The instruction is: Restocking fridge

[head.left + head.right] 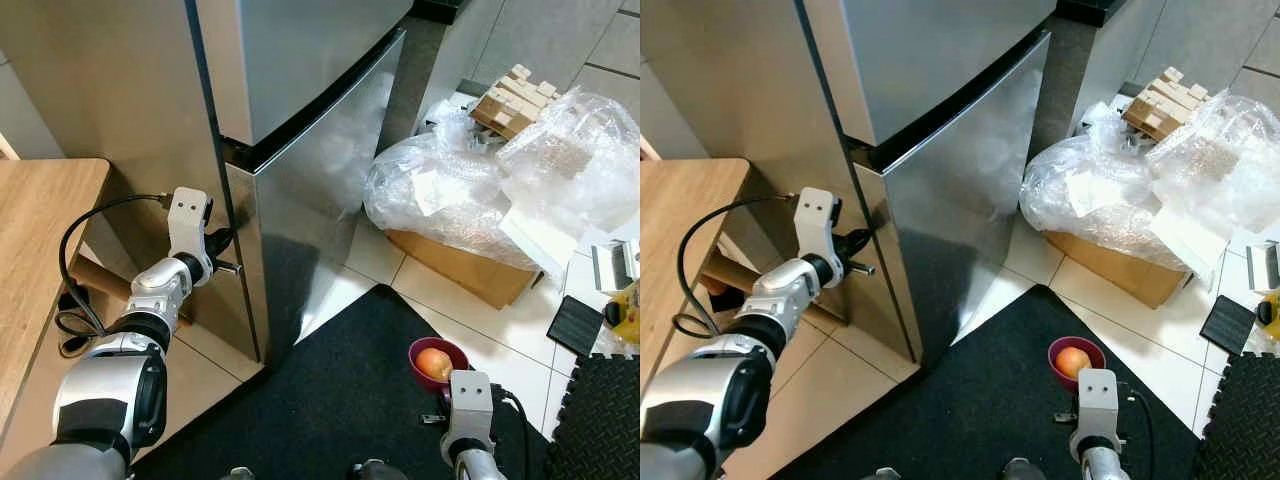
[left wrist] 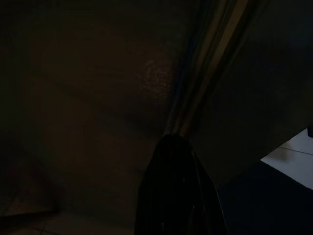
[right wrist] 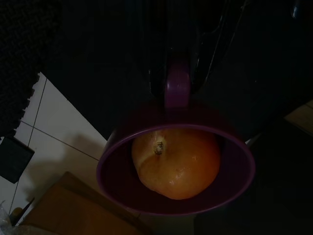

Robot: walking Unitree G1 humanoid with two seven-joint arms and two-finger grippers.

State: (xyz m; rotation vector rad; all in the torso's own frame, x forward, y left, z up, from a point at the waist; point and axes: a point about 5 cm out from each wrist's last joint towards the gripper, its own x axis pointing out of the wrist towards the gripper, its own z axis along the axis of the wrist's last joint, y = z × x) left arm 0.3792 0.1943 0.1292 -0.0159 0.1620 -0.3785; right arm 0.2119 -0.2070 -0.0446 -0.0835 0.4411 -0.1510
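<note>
Left gripper (image 1: pixel 232 252) presses at the fridge (image 1: pixel 300 150) door's edge, fingers together; right gripper (image 3: pixel 178 83) clamps the purple cup (image 3: pixel 176 161) with its tomato (image 3: pixel 177 161) over open black mat (image 1: pixel 330 400).

The fridge (image 1: pixel 300 150) stands shut. Left of it, a wooden surface (image 1: pixel 40 230) narrows the gap. Right of the fridge, a plastic-covered cardboard box (image 1: pixel 470 215) blocks the tiles. In front of the fridge, the black mat (image 1: pixel 330 400) lies open.

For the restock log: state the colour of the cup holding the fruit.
Purple cup, held by the right gripper; clearest in the right wrist view.
</note>
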